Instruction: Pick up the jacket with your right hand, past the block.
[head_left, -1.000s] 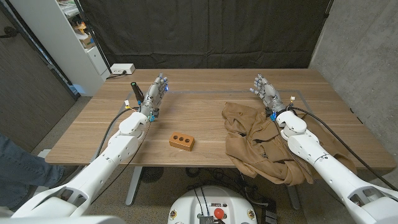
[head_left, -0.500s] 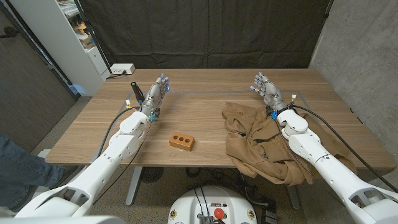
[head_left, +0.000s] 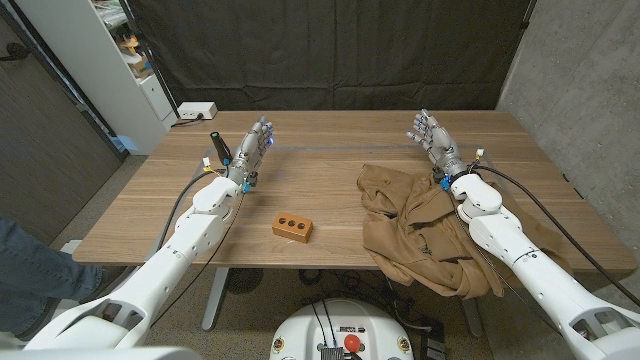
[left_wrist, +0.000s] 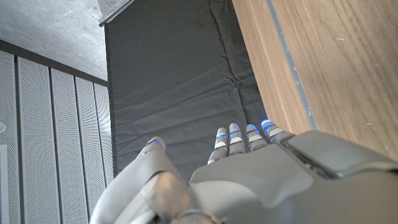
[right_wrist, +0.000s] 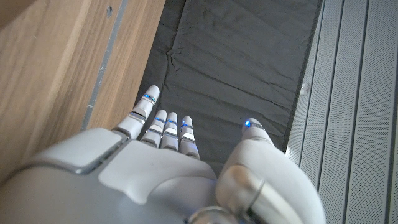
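A brown jacket (head_left: 420, 228) lies crumpled on the right side of the wooden table (head_left: 330, 170), reaching to its front edge. A small orange-brown block (head_left: 292, 226) with dark holes sits near the front middle, left of the jacket. My right hand (head_left: 434, 144) is raised past the jacket's far edge, fingers apart and holding nothing; its forearm crosses over the cloth. In the right wrist view that right hand (right_wrist: 168, 162) points toward the black curtain. My left hand (head_left: 252, 150) stands open at the table's left, far from the block, and the left hand (left_wrist: 249, 168) holds nothing in its wrist view.
A white box (head_left: 196, 109) sits at the table's back left corner. A white shelf unit (head_left: 120, 60) stands behind the left side. A black curtain (head_left: 330, 50) hangs behind the table and a concrete wall (head_left: 580, 90) rises on the right. A person's leg (head_left: 25, 270) shows at the left edge.
My right hand has risen slightly, away from the jacket. The left arm, the block and the jacket have not moved.
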